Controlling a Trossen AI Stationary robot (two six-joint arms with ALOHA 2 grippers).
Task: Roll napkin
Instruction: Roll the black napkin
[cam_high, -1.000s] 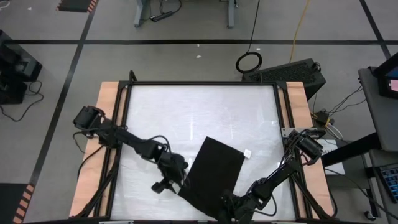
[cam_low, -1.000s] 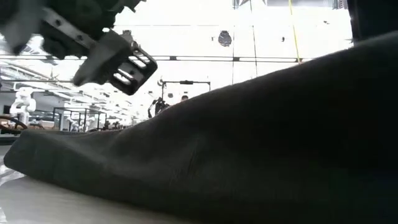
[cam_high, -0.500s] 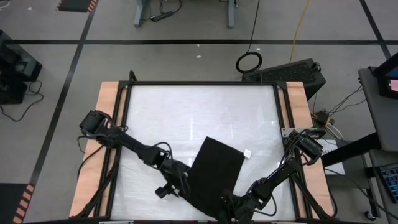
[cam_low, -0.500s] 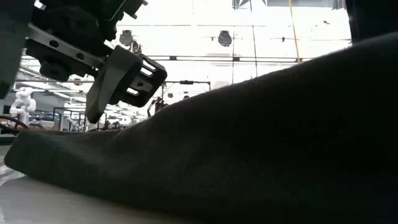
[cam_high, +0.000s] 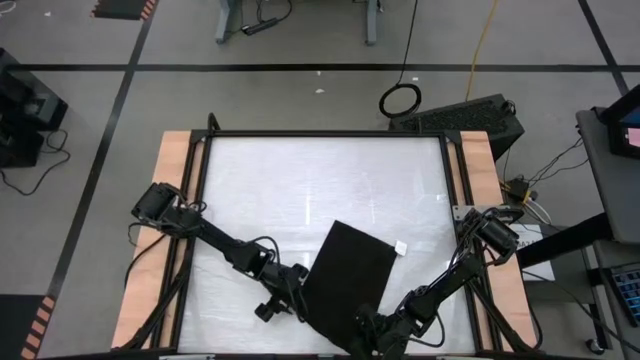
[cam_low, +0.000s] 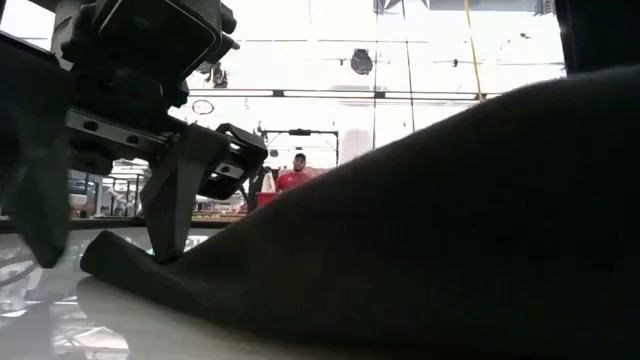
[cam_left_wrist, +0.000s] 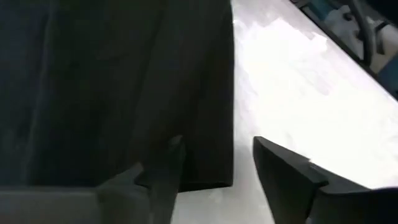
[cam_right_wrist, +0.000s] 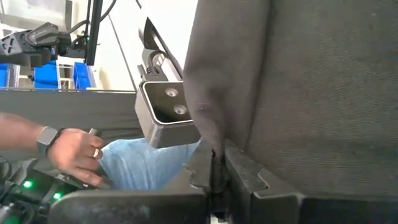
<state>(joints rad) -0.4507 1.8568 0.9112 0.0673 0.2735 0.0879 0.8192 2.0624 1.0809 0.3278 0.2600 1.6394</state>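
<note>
**Left gripper reaches the napkin's edge**

Moving nearer, the left gripper (cam_high: 283, 306) now meets the napkin (cam_high: 350, 283), one black cloth near the desk's (cam_high: 300, 190) front edge, long axis slanting away. Low view: napkin corner lifted. Left wrist view: parted fingers (cam_left_wrist: 283, 171) straddle its corner. Right wrist view: right gripper (cam_right_wrist: 214, 171) pinches the napkin's near edge.
</note>
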